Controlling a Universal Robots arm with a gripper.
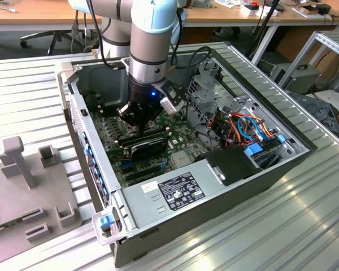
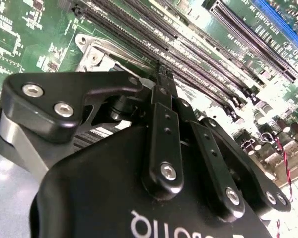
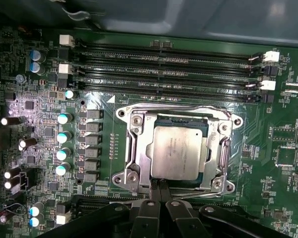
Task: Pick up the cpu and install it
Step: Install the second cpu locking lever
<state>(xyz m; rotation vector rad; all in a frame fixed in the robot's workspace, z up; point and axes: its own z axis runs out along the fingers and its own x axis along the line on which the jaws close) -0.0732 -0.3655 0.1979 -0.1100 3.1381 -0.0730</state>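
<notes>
An open desktop computer case (image 1: 260, 169) lies on its side on a ribbed metal tabletop (image 1: 305, 226). A robot arm (image 1: 150, 51) with a silver and pale blue body reaches straight down into the case, its black hand (image 1: 137, 116) hanging low over the green motherboard (image 1: 186, 144).

In the first wrist view, looking down on the board, the cpu (image 3: 178, 151), a flat square chip with a dull silver-grey top, lies inside the shiny metal frame of the socket (image 3: 134, 144). It sits slightly askew in the frame, with a strip of dark socket showing along one edge. The hand's (image 3: 159, 187) two thin black fingertips (image 3: 152, 188) are drawn close together, almost touching, with nothing between them. They stand right at the edge of the cpu and the socket frame; whether they touch the chip cannot be told.

On the far side of the socket run long black memory slots (image 3: 169, 64). Small silver-topped capacitors (image 3: 63, 136) stand in a column beside the socket.

In the second wrist view, the hand's (image 2: 163, 74) black linkage points towards the socket frame and the memory slots (image 2: 188, 54).

In the exterior view, a grey power supply (image 1: 175, 195) and coloured cables (image 1: 248, 127) sit inside the case, and a grey fixture block (image 1: 22, 192) rests on the tabletop at the exterior view's left.
</notes>
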